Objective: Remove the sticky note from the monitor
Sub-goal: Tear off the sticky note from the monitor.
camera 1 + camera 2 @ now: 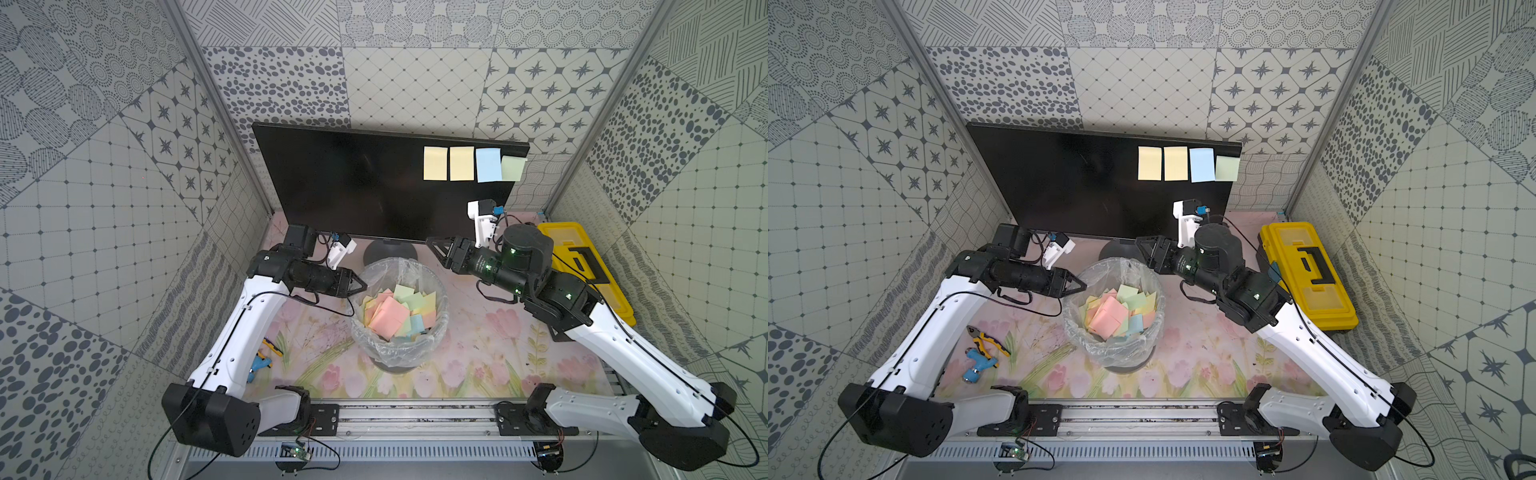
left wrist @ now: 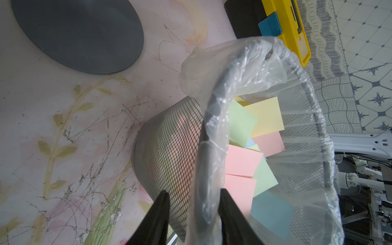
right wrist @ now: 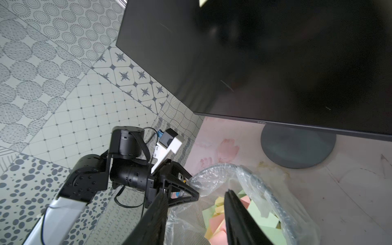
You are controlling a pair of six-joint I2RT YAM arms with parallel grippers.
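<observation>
Four sticky notes [image 1: 461,163] sit at 1 o'clock on the monitor [image 1: 353,183] | step: likely between picks | your left hand [image 1: 362,286] grips the bin [image 1: 444,291] rim at 9 o'clock | your right hand [image 1: 430,245] hangs released, empty, above the rim's 1 o'clock | next: raise it to a note's loose edge.

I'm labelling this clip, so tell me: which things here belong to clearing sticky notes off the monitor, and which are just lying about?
Job in hand:
monitor; yellow sticky notes; blue sticky note; green sticky note; waste bin; left gripper, shut on the bin's rim; right gripper, open.

Lying about:
yellow toolbox; pliers; blue handheld tool.
</observation>
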